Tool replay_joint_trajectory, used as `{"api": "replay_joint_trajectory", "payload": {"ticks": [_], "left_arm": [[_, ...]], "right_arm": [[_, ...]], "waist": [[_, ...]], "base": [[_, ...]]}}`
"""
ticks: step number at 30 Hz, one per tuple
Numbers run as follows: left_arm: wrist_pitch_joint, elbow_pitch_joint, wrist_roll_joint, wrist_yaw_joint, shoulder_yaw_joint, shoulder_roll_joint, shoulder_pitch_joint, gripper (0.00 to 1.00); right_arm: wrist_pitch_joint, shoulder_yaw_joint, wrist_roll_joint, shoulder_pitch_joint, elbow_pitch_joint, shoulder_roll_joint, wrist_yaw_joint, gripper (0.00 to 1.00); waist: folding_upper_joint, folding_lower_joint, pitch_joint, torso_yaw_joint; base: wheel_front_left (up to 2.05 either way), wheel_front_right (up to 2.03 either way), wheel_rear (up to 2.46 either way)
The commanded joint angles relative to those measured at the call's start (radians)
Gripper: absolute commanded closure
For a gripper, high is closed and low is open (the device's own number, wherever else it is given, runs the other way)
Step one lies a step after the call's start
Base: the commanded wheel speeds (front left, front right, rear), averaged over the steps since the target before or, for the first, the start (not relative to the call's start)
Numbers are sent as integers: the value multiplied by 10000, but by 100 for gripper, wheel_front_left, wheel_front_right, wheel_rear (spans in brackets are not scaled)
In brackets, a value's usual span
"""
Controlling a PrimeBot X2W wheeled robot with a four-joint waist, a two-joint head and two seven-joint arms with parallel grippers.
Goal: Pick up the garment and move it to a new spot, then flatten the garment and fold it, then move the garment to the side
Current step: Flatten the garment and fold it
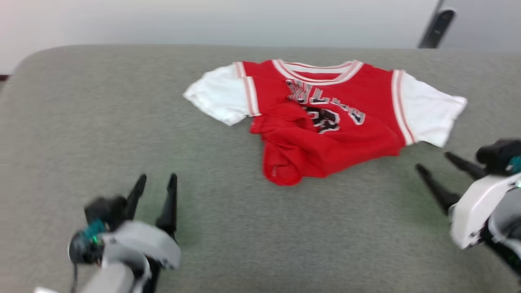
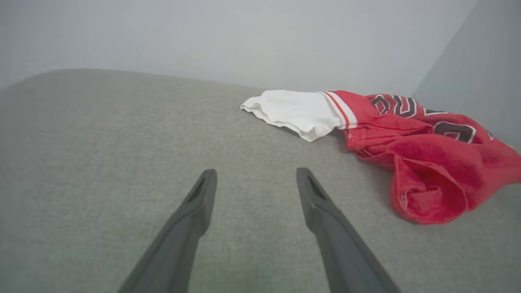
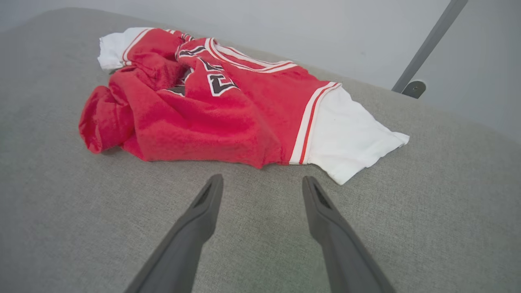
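Same on left gripper (image 1: 156, 179) & right gripper (image 1: 432, 160): 2 long dark tapered fingers (image 1: 171, 199). Behind, rounded white-grey wrist shells (image 1: 142, 242), each w/ black block (image 1: 498, 154) + teal bit (image 1: 94, 234). Thin dark cable (image 1: 74, 276) by left one.

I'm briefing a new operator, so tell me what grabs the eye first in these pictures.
The red garment with white sleeves lies near the far middle of the grey fabric surface, collar away from the robot, its lower hem bunched up rather than flat. Nearer the robot, the left gripper and the right gripper flank it, both open and holding nothing, clear of the cloth.
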Motion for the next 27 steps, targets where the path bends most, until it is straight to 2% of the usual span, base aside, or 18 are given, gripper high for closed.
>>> {"api": "replay_joint_trajectory", "payload": {"ticks": [1, 5, 10, 15, 22, 27], "left_arm": [[-1, -469, 520, 265, 186, -117, 531, 0], [-6, -2019, 1837, 587, 586, -531, 1516, 0], [-4, -3014, 3127, 553, 764, -1063, 2346, 0], [-5, -3135, 3693, 247, 845, -1700, 2365, 0], [-6, -3178, 4191, -356, 1163, -2337, 1995, 0], [-6, -3100, 4488, -757, 1414, -2691, 1674, 0]], "right_arm": [[243, -42, 190, -270, 237, -263, -14, 0], [948, 34, 617, -1210, 1203, -1003, -14, 0], [2051, 228, 1182, -2638, 2879, -1718, -14, 0], [3139, 480, 1727, -4032, 4117, -2499, -14, 0], [3560, 992, 1569, -5883, 5187, -3249, -14, 0], [3645, 1489, 1512, -6836, 5813, -3485, -14, 0]], "waist": [[0, 0, -266, 698], [0, 0, -101, 1046], [0, 0, 287, 1434], [0, 0, 863, 1925], [0, 0, 2086, 2379], [0, 0, 2888, 2570]], "base": [[0, 0, 0], [0, 0, 0], [0, 0, 0], [0, 0, 0], [0, 0, 0], [0, 0, 0]]}}
